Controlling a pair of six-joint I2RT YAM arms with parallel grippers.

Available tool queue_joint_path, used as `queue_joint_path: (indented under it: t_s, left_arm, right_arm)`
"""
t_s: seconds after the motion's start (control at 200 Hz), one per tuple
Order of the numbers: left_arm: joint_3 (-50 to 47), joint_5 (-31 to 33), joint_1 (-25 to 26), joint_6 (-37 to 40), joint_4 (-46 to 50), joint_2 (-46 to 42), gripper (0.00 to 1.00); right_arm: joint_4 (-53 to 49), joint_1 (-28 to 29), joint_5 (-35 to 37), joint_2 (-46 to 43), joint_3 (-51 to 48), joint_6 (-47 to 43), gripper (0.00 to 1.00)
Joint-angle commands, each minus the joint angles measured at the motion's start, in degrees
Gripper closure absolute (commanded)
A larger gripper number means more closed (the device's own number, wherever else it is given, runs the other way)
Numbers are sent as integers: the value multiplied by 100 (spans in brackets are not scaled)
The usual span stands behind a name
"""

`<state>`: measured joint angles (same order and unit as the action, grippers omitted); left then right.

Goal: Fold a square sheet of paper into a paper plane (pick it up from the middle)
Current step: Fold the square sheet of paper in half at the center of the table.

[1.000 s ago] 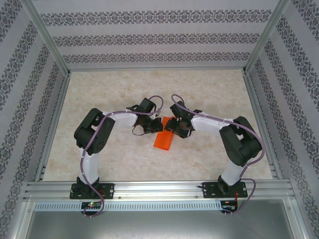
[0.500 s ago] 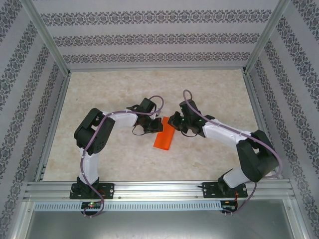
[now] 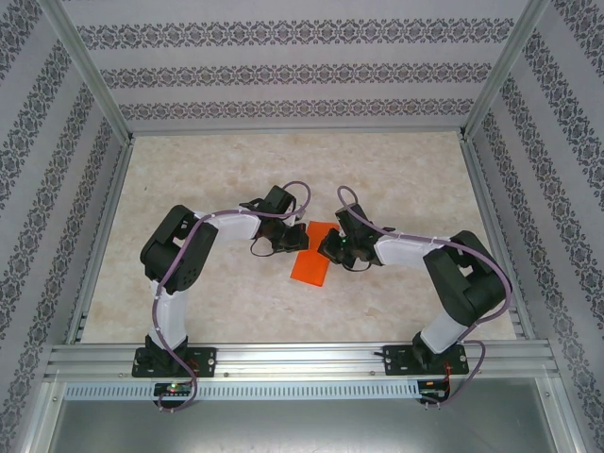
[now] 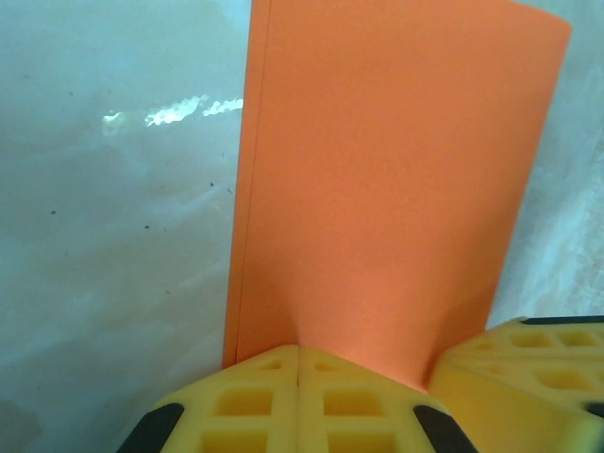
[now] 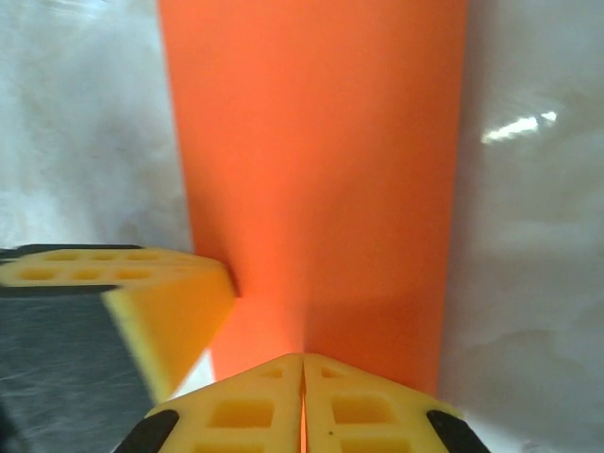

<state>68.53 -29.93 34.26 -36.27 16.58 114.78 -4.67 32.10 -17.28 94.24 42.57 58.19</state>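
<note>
Where the black left arm reaches in over the pale marbled tabletop [image 3: 217,179], we see the left gripper [image 3: 288,238] at the left long edge of a bright orange sheet of paper [image 3: 310,264], which lies near the middle of the table, folded into a long narrow rectangle that runs at a slant from far right to near left. In the left wrist view its yellow ribbed fingers [image 4: 283,406] stand close together with the sheet [image 4: 377,170] puckered between them, so we take the left gripper [image 4: 368,360] as clenched on the paper's near edge; a fold line runs up the sheet's left side. Further right, the right gripper [image 3: 332,247] meets the opposite long edge of the sheet. In the right wrist view, the sheet [image 5: 321,160] passes between its yellow fingers [image 5: 302,406], the tips close together at the paper, so we read the right gripper [image 5: 267,321] as nearly shut at the edge.
</note>
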Motion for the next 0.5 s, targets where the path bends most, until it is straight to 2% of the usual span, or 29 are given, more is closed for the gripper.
queue_joint_path:
  t_s: [0.0,0.275,0.495]
  left_arm:
    - [-133,269,57,104,447,255,100]
    - [-142,228,59,138,438,308,100]
    - [-143,242,56,138,452,308,100]
  right_arm:
    - [99,-46,20,97,-175,-186,90]
    - [289,-67,71,346,-533,-385,85]
    - [401,-17,-172,-433,-436,-514,81]
